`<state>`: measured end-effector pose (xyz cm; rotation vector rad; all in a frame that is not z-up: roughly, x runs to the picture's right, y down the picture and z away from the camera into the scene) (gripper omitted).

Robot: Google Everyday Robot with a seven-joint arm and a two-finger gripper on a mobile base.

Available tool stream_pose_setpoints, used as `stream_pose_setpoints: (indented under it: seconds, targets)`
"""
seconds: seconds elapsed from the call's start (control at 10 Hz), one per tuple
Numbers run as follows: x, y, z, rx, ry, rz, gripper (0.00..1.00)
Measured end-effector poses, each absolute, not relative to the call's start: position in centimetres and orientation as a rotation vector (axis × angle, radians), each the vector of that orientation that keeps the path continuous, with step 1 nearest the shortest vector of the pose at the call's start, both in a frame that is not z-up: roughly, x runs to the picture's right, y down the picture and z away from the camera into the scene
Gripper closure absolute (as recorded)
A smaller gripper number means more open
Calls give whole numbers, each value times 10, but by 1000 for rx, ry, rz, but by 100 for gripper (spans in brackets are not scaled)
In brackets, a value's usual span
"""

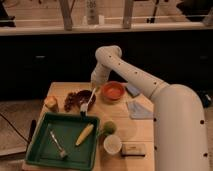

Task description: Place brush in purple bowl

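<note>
The brush [88, 101] hangs tilted, its thin handle running up into my gripper [95, 87] and its whitish head down at the front rim of the purple bowl [76, 100]. The gripper is shut on the brush's handle end, just above and to the right of the bowl, between it and the orange bowl [113, 91]. The purple bowl sits at the back left of the wooden table [120, 122]. My white arm [145, 85] arches in from the lower right.
A green tray [45, 131] at the front left holds a corn cob [84, 135] and a grey fork [58, 145]. A white cup [112, 145], a green fruit [108, 128], a small box [132, 149], a grey cloth [138, 110] and a yellow item [51, 102] also lie on the table.
</note>
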<state>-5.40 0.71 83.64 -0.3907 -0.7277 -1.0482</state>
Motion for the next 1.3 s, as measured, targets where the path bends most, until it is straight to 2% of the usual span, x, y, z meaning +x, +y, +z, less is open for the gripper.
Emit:
stream_pose_setpoints:
  seconds: [1.3]
  targets:
    - [-80, -3, 856, -372, -779, -971, 100]
